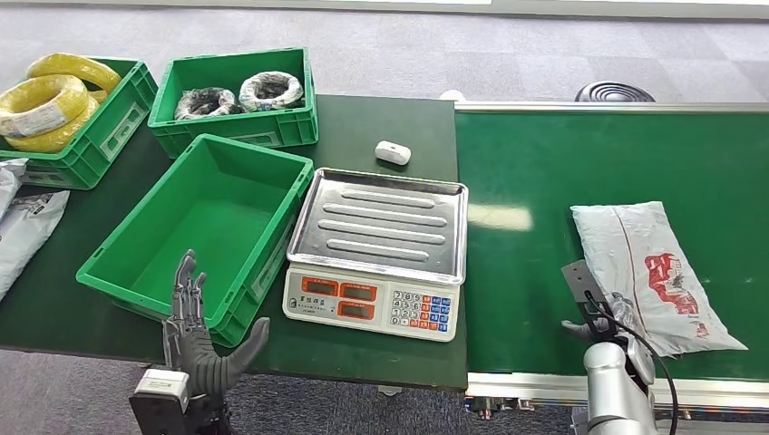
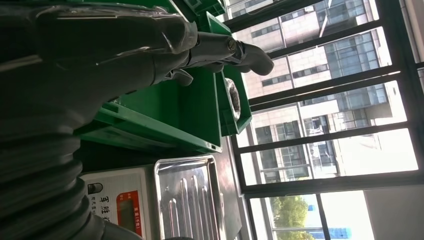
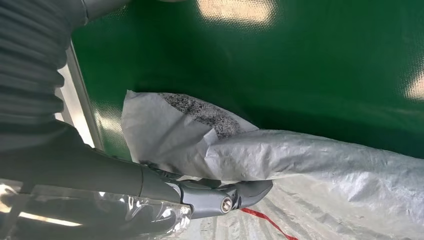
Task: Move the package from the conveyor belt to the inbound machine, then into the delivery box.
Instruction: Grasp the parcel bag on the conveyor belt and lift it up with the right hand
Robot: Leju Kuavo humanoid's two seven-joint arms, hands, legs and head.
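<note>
Package (image 1: pixel 651 272) on conveyor belt (image 1: pixel 544 181), touching right robot hand (image 1: pixel 594 322); scale (image 1: pixel 376 249) left of it, crate (image 1: pixel 209 227) beyond.

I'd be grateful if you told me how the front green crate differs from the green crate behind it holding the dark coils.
The front green crate is empty, while the rear green crate holds two dark wire coils. The front crate looks larger and sits skewed to the table edge; the rear crate looks smaller and lies nearly square to it. The left hand hovers at the front crate's near corner, away from the rear crate. Both are green plastic, open-topped, on the dark table.
</note>
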